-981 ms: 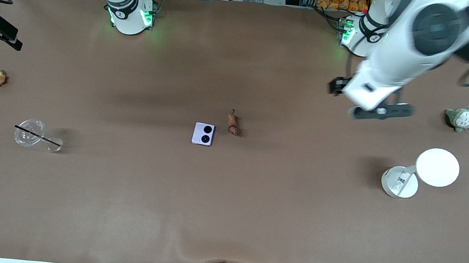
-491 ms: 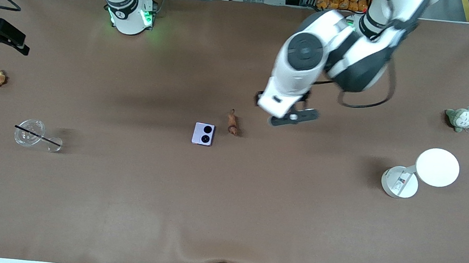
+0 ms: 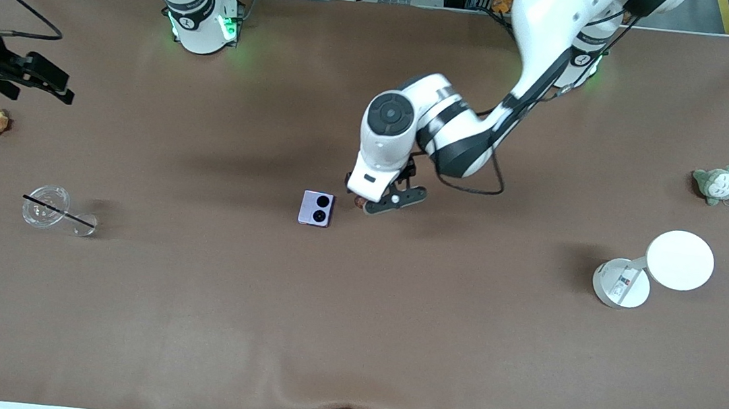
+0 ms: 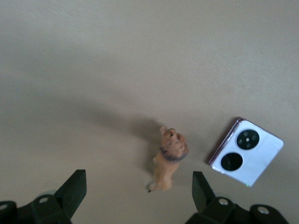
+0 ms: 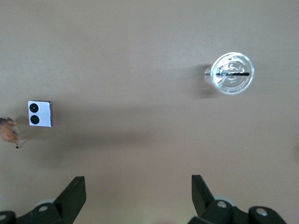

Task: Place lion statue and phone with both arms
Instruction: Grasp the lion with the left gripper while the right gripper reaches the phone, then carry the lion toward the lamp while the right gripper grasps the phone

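Counted on one brown table: two arms, one white round-headed stand with a small printed label too small to read, one clear cup with a black straw, two plush toys, one phone, one lion statue. Left gripper spread wide over the lion statue, fingers apart on either side, gripping nothing, phone lying just beside toward the right arm's end. Right gripper also wide open and empty, raised over the table at the right arm's end, well apart from both items.

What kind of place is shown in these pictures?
Probably a robotics lab: two fixed arms share a brown table with test props, such as the phone and lion statue, and cabling runs along its edges.
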Controlling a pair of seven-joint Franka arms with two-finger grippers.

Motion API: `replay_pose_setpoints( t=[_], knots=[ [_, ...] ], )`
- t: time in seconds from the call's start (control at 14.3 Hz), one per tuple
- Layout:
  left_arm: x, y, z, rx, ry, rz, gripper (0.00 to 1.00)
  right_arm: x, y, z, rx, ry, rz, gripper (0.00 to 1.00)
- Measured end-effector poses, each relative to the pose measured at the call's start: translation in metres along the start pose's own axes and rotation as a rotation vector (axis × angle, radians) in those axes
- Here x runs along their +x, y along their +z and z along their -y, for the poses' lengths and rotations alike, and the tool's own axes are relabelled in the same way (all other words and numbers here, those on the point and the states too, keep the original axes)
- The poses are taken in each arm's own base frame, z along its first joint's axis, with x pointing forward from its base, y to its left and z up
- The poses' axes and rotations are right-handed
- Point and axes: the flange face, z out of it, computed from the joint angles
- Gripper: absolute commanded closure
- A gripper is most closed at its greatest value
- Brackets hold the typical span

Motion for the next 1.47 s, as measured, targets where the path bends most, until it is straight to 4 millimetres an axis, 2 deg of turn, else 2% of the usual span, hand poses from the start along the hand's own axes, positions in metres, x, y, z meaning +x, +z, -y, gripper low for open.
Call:
replay_pose_setpoints(
  t=[0.14,0.28,0.49,0.7,0.77,0.98,1.12,1.26,1.47],
  knots=[
    [-0.003,0.026,-0.011,-0.026,-0.044,-0.013,0.01,-0.002,0.001,0.022,-0.006,0.023,0.001,0.00],
    [-0.011,0.046,-0.018,-0.017,-0.057,-0.042,0.12,-0.004,0.003,0.042,-0.011,0.068,0.002,0.00],
    [-0.024,0.064,-0.022,0.001,-0.052,-0.058,0.39,-0.007,0.010,0.069,-0.020,0.108,0.011,0.00],
    [-0.022,0.067,-0.021,0.003,-0.056,-0.059,0.90,-0.005,0.024,0.093,-0.028,0.109,0.036,0.00],
    [-0.021,0.067,-0.021,0.004,-0.058,-0.060,1.00,-0.005,0.030,0.102,-0.031,0.114,0.046,0.00],
    [-0.017,0.067,-0.020,0.008,-0.010,-0.074,1.00,-0.003,0.047,0.131,-0.034,0.085,0.060,0.00],
    [-0.004,0.060,-0.020,0.002,0.048,-0.092,1.00,0.000,0.061,0.150,-0.031,0.057,0.061,0.00],
    [0.034,0.043,-0.007,0.017,0.102,-0.107,1.00,0.005,0.082,0.166,-0.027,0.029,0.074,0.00],
    [0.109,0.004,0.036,0.085,0.186,-0.095,1.00,0.008,0.135,0.194,-0.014,-0.019,0.071,0.00]
  ],
)
